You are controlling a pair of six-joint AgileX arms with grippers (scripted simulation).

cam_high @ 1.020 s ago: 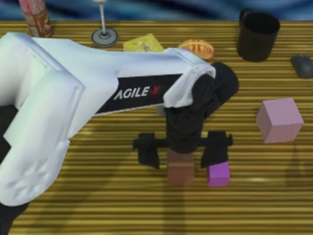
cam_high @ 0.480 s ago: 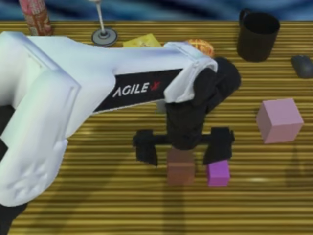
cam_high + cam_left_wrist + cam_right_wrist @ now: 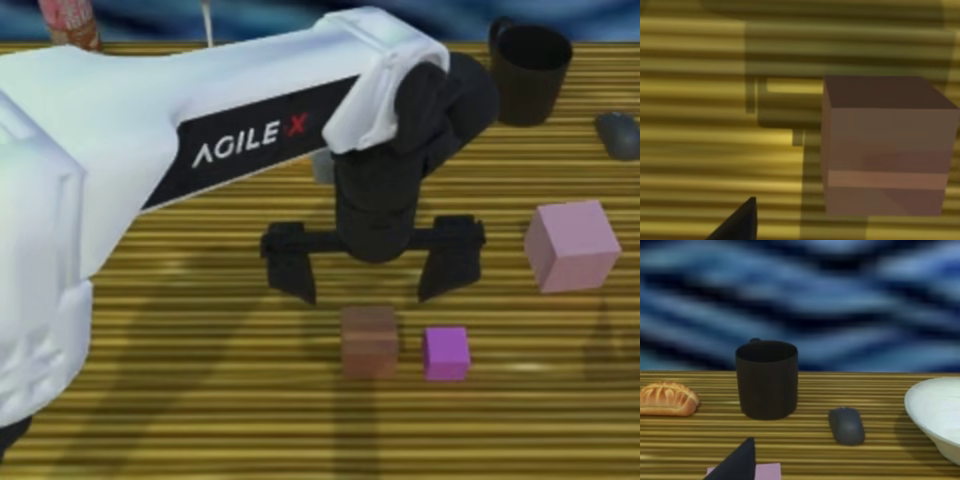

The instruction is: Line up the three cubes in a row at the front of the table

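top view: left gripper (image 3: 372, 272) spread above matte brown cube (image 3: 369, 341); glossy magenta cube (image 3: 445, 352) beside.

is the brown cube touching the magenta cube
Apart. The top view shows a strip of striped table between the brown cube and the magenta cube, side by side below the open left pincer.

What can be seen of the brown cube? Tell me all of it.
The brown cube is a plain, matte, mid-sized block, reddish brown with a lighter band across its side, seen close up in the left wrist view. It sits flat and upright on the striped wooden table, near the front. The magenta cube stands just to its right with a narrow gap between them. The left gripper hangs open above it, touching nothing.
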